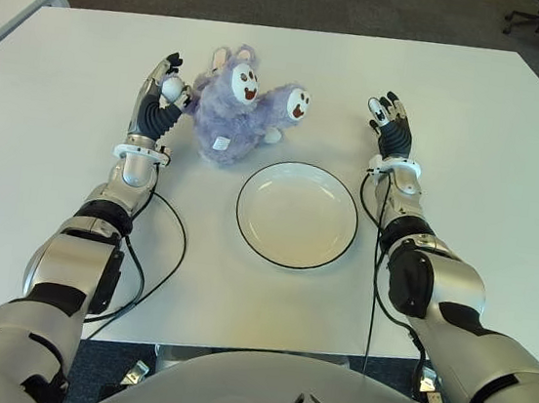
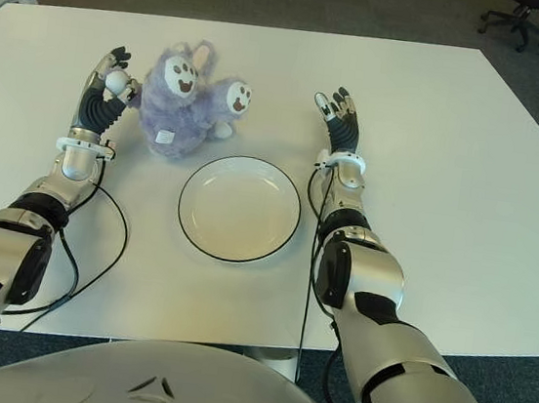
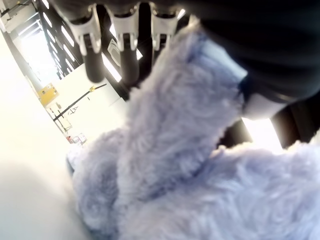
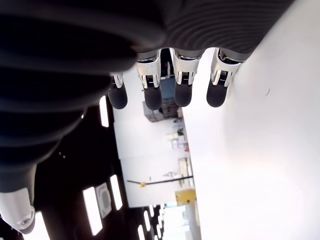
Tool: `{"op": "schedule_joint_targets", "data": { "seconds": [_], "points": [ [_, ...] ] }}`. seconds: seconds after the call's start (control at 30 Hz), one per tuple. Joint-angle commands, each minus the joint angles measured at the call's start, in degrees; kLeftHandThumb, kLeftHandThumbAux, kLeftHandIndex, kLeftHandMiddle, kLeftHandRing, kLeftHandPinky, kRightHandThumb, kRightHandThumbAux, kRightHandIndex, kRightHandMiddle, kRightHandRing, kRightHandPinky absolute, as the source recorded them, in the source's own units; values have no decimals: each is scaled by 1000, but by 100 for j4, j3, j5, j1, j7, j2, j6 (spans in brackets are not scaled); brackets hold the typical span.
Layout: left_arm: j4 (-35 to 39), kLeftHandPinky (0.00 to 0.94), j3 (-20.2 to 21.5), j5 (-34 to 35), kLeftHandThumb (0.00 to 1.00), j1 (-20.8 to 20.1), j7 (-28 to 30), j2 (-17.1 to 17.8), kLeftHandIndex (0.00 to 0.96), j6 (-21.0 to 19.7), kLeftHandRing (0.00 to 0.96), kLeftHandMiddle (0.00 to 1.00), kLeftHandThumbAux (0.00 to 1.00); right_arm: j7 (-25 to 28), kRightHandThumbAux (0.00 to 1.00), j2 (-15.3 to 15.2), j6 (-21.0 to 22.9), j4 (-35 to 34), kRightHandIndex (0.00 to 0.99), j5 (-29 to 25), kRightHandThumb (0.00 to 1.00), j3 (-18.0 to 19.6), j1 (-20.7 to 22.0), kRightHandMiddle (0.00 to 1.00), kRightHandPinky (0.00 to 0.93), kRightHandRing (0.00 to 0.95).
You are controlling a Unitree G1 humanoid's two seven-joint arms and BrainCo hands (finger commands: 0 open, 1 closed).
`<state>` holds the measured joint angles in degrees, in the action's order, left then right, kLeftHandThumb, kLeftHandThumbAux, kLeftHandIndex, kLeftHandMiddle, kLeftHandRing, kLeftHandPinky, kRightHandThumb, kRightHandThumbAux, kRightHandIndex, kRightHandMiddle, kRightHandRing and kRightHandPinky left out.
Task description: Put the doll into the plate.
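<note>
While the doll (image 1: pixel 237 109) sits on the white bench (image 1: pixel 476 119) just behind the plate (image 1: pixel 297 215) and toward its left side, it does not touch the plate. It is a fluffy purple toy with white round faces and a small white tag on its body. The left hand (image 1: pixel 166 86) is at the doll's left side, and its fingers (image 3: pixel 92 55) and thumb are still open around a furry limb of the doll, as the left wrist view shows. The plate is white with a dark rim and has nothing in it. The right hand (image 1: pixel 390 118) shows behind the plate's right edge, apart from it, with the fingers (image 4: pixel 150 95) spread and holding nothing.
</note>
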<state>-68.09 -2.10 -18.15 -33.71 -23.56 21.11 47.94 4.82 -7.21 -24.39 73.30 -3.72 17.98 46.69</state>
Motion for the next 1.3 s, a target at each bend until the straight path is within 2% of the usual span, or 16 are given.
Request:
{"op": "schedule_joint_targets", "data": {
  "seconds": [0.03, 0.23, 0.37, 0.5, 0.67, 0.83, 1.3],
  "points": [
    [-272, 180, 6, 97, 593, 311, -16, -383, 107, -102, 162, 169, 424, 5, 586, 156, 250, 260, 22, -53, 74, 25, -437, 52, 56, 46],
    [-290, 182, 24, 102, 609, 269, 31, -417, 127, -194, 164, 174, 412, -8, 589, 151, 244, 259, 22, -44, 72, 20, -435, 51, 53, 45],
    [-312, 135, 71, 160, 626, 223, 145, -475, 138, -285, 145, 165, 395, -20, 586, 152, 248, 257, 19, -47, 72, 23, -432, 48, 52, 43],
    [-331, 148, 77, 205, 631, 200, 209, -509, 153, -314, 142, 163, 388, -15, 581, 154, 253, 256, 20, -58, 78, 33, -428, 50, 57, 44],
    [-350, 261, 84, 258, 690, 189, 335, -541, 202, -329, 205, 204, 382, 1, 582, 156, 260, 256, 20, -69, 85, 46, -422, 49, 55, 45],
    [-299, 250, 40, 226, 702, 198, 362, -557, 222, -278, 224, 227, 385, 5, 582, 156, 263, 256, 19, -63, 86, 48, -419, 49, 56, 44],
    [-249, 369, -107, 105, 764, 221, 320, -535, 304, -218, 361, 366, 395, -7, 582, 146, 280, 258, 18, -42, 79, 34, -419, 44, 49, 40]
  ]
}}
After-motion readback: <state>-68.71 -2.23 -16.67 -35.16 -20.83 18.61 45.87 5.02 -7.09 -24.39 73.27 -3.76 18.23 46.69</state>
